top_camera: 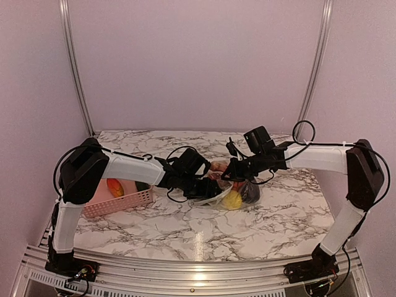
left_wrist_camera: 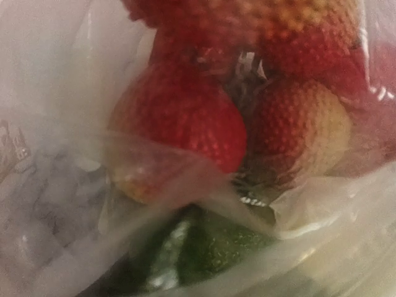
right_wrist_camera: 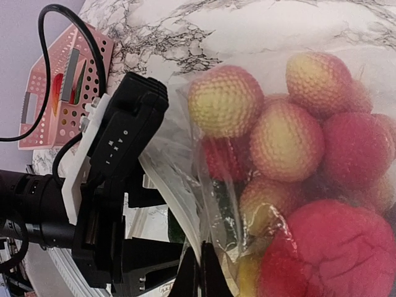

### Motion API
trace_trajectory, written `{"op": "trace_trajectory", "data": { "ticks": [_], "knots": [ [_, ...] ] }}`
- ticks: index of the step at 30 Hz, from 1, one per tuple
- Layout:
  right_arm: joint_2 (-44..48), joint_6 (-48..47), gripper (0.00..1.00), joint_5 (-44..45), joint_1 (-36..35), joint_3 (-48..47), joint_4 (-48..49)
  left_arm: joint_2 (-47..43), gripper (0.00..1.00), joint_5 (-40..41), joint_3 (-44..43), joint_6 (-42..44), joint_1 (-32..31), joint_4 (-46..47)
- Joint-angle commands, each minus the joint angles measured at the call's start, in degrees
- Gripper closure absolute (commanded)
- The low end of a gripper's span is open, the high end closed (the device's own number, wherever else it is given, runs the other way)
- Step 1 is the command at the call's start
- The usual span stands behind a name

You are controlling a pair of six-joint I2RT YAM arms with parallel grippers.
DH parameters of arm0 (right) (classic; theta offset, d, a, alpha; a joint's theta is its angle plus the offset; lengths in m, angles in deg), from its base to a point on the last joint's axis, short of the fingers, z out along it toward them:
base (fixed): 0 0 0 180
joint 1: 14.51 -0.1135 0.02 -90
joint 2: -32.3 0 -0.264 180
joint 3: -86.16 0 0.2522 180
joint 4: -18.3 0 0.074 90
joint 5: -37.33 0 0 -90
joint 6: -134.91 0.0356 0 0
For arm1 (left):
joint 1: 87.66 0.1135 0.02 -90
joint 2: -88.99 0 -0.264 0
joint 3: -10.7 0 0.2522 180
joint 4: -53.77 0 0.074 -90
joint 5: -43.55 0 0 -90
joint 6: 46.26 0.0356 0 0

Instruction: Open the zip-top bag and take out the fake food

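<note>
The right gripper (right_wrist_camera: 198, 273) pinched the bag (right_wrist_camera: 185, 154) by its rim; opposite, the left gripper's (top_camera: 209, 189) hold was unclear. Removal stage: next, take out the green piece.

I read the bag (left_wrist_camera: 55, 204) as thin clear plastic film, crinkled, with glossy highlights along its folds. The fruit (right_wrist_camera: 226, 99) inside has a pebbled red-and-yellow skin with a soft sheen. A green piece (left_wrist_camera: 216, 253) at six o'clock of it looks just as bumpy. At nine o'clock of the bag, the basket (right_wrist_camera: 43, 127) is pink perforated hard plastic. The tabletop (top_camera: 185, 229) is polished, marble-patterned and reflective. The left arm (top_camera: 133, 167) wears a matt white shell. The rail (top_camera: 185, 272) at the tabletop's six o'clock is bare metal.
</note>
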Motion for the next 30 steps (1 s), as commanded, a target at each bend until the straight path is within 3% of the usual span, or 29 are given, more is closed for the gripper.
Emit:
{"op": "trace_trajectory", "data": {
  "ticks": [1,4,6,20,25,30],
  "knots": [
    [1.57,0.68,1.0,1.37,-0.45,-0.24,-0.76,0.55,0.35,1.23,-1.5,1.7,-0.29,-5.43],
    [1.67,0.56,1.0,1.62,-0.45,-0.24,-0.76,-2.15,0.48,1.13,-0.37,1.51,-0.04,-5.85],
    [1.63,0.44,1.0,1.82,-0.45,-0.24,-0.68,-4.74,0.51,1.22,0.88,1.09,0.25,-5.96],
    [1.41,-0.45,1.0,1.7,1.1,-1.35,0.07,-21.76,0.57,-5.46,11.95,-2.57,2.53,-1.43],
    [2.14,-0.71,1.0,0.3,1.2,-1.47,1.43,-34.42,0.57,-1.16,20.13,-5.18,8.19,-1.87],
    [2.42,-0.81,1.0,-1.13,1.13,-1.67,2.31,-47.44,0.56,6.49,29.37,-7.13,19.02,-10.29]
  ]
}}
